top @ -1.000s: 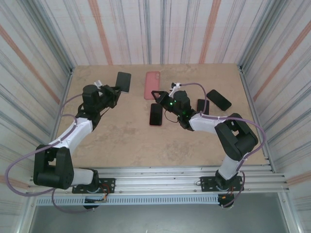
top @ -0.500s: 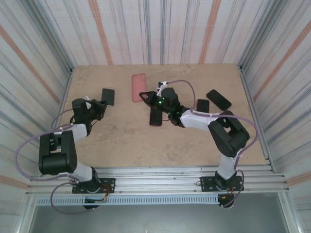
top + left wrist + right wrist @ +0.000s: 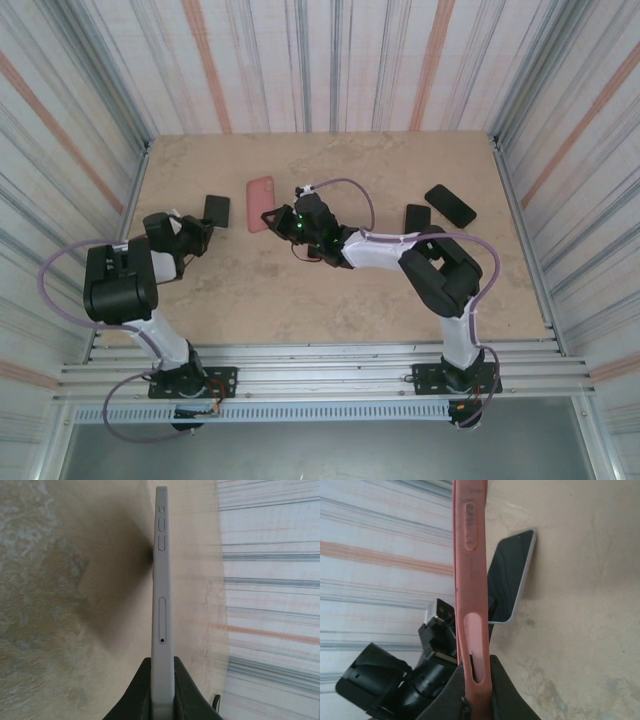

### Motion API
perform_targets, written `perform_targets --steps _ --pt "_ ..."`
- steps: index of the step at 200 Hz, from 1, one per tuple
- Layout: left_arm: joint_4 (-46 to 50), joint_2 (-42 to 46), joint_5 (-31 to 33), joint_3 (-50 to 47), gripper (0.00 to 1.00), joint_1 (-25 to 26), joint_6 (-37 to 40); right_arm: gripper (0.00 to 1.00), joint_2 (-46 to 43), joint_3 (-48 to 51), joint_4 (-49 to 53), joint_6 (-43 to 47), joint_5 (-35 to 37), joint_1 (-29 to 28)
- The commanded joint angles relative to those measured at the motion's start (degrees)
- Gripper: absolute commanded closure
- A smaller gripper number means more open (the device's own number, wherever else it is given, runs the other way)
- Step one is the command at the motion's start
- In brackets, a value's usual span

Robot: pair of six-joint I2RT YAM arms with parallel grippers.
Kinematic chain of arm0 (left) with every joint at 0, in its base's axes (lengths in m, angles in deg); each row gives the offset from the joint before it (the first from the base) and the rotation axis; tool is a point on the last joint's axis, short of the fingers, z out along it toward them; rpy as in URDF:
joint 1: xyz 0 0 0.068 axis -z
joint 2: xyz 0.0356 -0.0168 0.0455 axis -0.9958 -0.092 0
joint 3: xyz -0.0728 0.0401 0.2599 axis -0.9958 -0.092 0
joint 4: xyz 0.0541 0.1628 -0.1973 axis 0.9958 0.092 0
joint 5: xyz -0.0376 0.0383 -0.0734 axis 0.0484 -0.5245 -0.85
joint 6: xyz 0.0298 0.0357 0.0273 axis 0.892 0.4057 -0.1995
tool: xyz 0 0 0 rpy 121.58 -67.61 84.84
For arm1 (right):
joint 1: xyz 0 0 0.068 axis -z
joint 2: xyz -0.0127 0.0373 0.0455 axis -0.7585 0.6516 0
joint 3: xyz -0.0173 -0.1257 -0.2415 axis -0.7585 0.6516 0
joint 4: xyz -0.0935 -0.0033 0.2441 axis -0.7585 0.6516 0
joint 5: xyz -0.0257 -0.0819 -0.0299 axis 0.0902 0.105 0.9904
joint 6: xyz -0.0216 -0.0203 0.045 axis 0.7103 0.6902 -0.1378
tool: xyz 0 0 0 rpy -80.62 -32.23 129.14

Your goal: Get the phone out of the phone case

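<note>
Two parts of the job now sit in separate grips, so the main separation looks done. On the left, the left pincer is clamped narrow on the bottom end of the phone. The left wrist view shows the phone edge-on, a bare grey side with its buttons and SIM tray exposed and no cover around it. It is held over the left part of the counter, near the side wall. Whether its far end touches the surface I cannot tell.

Just to the right of it, apart from the phone, the right pincer is closed tight on one end of the pink phone case. From the right wrist the case stands edge-on, and its side cut-outs look hollow, so I judge it empty.

Further right, a dark handset and, beyond it, a black handset lie flat on the counter, the nearer one close to the right arm, both no part of this step.

What seems left is small: set the phone and the case down apart and let go of each.
</note>
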Motion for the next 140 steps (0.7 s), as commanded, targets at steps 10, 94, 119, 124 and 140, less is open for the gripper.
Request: perform_targets --steps 10,94,119,124,140 --pt "-3.9 -1.1 -3.5 -0.6 0.93 -1.1 1.2 0.93 3.5 -3.7 2.7 -2.2 1.5 -0.5" --pt "5.9 -2.3 -6.1 0.9 0.53 -2.2 6.4 0.92 13.4 -14.1 8.2 -2.1 1.2 -0.7" --pt "9.4 -2.4 -6.0 2.0 0.46 -2.7 8.5 0.92 15.2 -16.5 11.0 -1.5 1.0 -0.8" --pt "10.2 -2.5 -6.1 2.6 0.45 -2.8 8.9 0.92 15.5 -17.1 12.0 -1.2 1.0 -0.8" --pt "12.8 -2.5 -6.5 3.7 0.41 -3.3 9.9 0.92 16.7 -18.6 13.4 -1.1 1.0 -0.9"
